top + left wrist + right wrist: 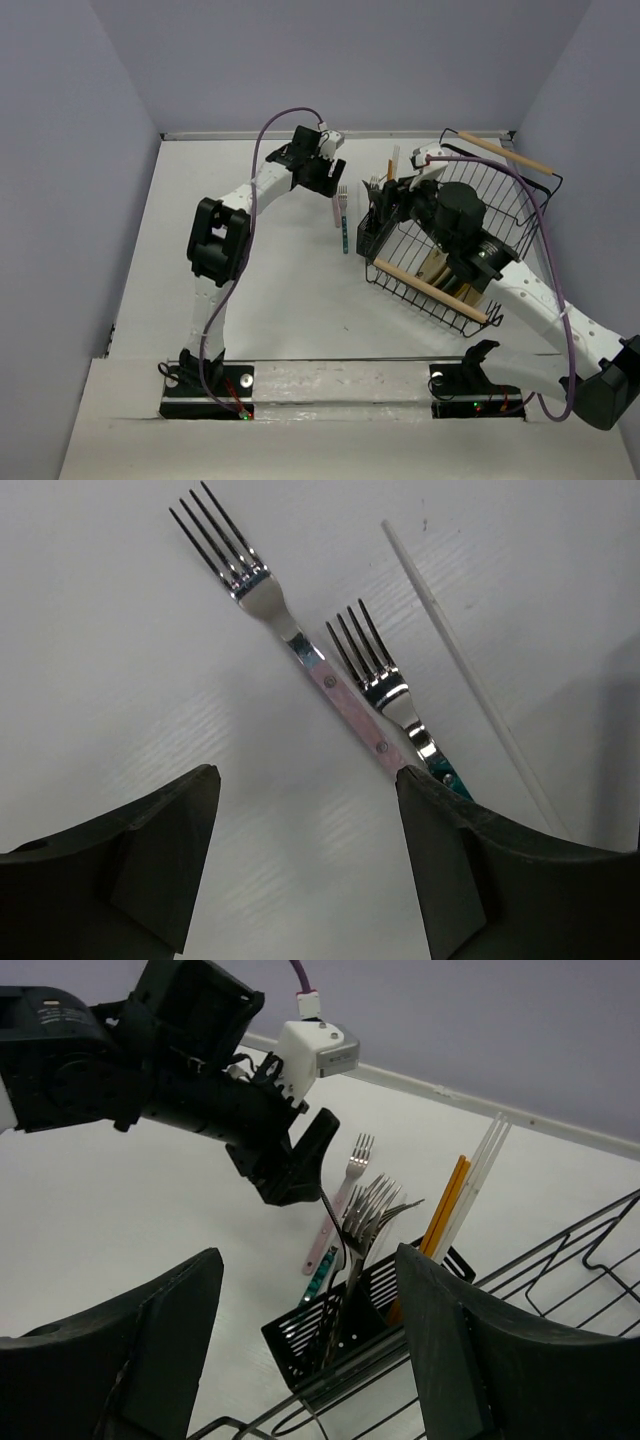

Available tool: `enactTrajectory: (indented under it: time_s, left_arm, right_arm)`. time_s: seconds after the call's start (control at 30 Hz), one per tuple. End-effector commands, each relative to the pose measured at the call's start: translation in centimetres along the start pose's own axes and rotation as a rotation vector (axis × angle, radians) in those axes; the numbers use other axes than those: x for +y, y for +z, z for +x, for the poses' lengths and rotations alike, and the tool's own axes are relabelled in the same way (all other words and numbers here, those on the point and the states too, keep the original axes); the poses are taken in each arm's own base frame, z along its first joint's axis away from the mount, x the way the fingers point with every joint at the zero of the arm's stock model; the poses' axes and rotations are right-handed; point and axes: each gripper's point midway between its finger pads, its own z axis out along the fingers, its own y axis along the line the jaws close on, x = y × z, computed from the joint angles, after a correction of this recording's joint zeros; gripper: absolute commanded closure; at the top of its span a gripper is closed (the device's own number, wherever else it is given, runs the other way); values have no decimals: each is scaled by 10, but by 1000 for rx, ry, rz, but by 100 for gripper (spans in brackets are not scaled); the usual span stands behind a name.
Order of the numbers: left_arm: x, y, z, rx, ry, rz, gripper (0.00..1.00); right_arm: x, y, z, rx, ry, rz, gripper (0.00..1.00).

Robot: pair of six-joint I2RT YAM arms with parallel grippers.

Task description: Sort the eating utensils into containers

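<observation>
White table [270, 290], pink fork [345, 705] and teal fork [385, 692] lying flat, touching, near its middle, 1 white chopstick [470, 680] just beside them, black cutlery holder [372, 232] and wire rack [430, 290] to their right

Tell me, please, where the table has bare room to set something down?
Bare table lies left of the left arm, and in the near middle before the wire rack. It is crowded where the pink fork, teal fork and white chopstick lie beside the cutlery holder.
</observation>
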Motion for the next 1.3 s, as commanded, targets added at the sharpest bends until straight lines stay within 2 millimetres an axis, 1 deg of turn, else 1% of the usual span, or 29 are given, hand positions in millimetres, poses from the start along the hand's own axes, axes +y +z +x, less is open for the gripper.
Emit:
enactTrajectory:
  time_s: [0.0,0.03,0.07,0.1,0.13,0.17,0.2,0.23,0.27,0.3,0.37,0.47,0.5,0.67,0.8,1.1,1.27]
  left_arm:
    - [1,2,-28,-16,-7,-32,18]
    - [0,7,-30,-17,-2,-37,19]
    - [-1,7,-41,-33,6,-53,19]
    - [0,22,-31,1,2,-55,19]
    - [1,20,-46,-28,-2,-59,21]
    - [2,25,-45,-18,-3,-66,22]
    - [5,38,-28,40,-10,-70,26]
    - [8,38,-37,24,-9,-82,28]
    - [8,45,-29,50,-10,-82,32]
    - [9,48,-27,56,-13,-82,33]
    - [8,50,-33,42,-17,-81,35]
    - [10,56,-30,54,-23,-90,38]
    - [12,59,-26,65,-23,-98,40]
    - [13,65,-15,91,-28,-101,41]
    - [9,71,-7,105,-44,-77,37]
    - [-1,75,-4,111,-35,-59,36]
    - [-2,83,11,145,-38,-59,37]
  right_arm:
    - [-3,-9,9,23,-38,-5,25]
    - [-4,-9,13,29,-40,0,25]
    - [-6,-9,17,37,-43,8,25]
    - [-7,-10,19,40,-43,9,25]
    - [-7,-10,20,42,-43,8,25]
    - [-6,-11,22,45,-42,7,25]
    - [-7,-13,24,45,-41,5,25]
    - [-6,-14,24,44,-39,1,25]
    - [-6,-15,25,45,-39,1,25]
    - [-7,-16,27,45,-39,4,25]
    - [-9,-18,28,44,-38,14,25]
    - [-11,-19,31,47,-39,19,25]
    - [-11,-20,33,52,-39,18,25]
    - [-11,-22,34,49,-37,19,25]
    - [-12,-23,37,53,-35,21,25]
    - [-14,-25,41,59,-39,29,25]
    - [-15,-28,38,48,-39,32,25]
